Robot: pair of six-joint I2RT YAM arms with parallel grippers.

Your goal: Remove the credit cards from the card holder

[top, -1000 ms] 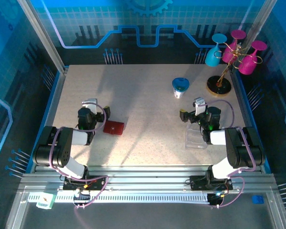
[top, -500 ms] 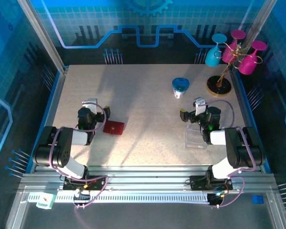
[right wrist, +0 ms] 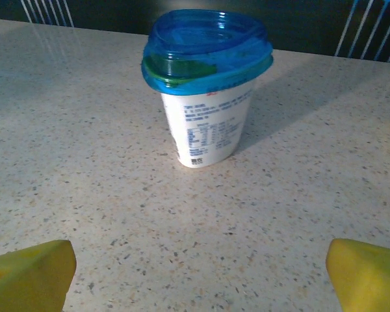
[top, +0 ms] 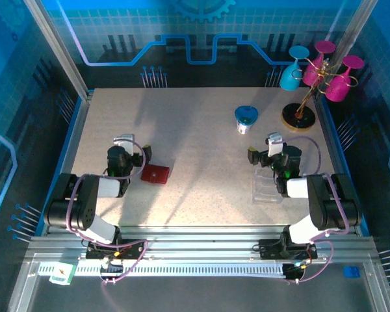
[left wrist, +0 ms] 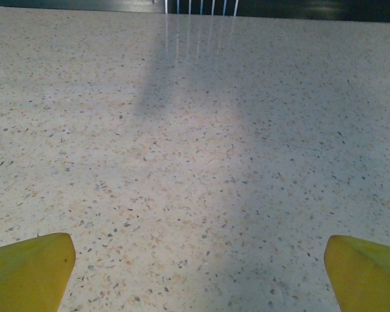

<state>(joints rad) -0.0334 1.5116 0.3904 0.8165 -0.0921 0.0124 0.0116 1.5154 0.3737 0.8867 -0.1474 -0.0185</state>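
Spread wide and empty, the left gripper (top: 126, 140) hovers over bare speckled tabletop (left wrist: 195, 130), the small flat red folding card holder (top: 155, 173) lying apparently shut just to its right, the right gripper (top: 268, 140) likewise spread, so I judge nothing begun: next comes reaching and opening that holder.

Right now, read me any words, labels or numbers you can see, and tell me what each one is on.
On the white cup: a block of small dark print and a square code, too blurred to read.
On the red card holder: no lettering can be made out.
Nothing here reads clearly enough to quote.
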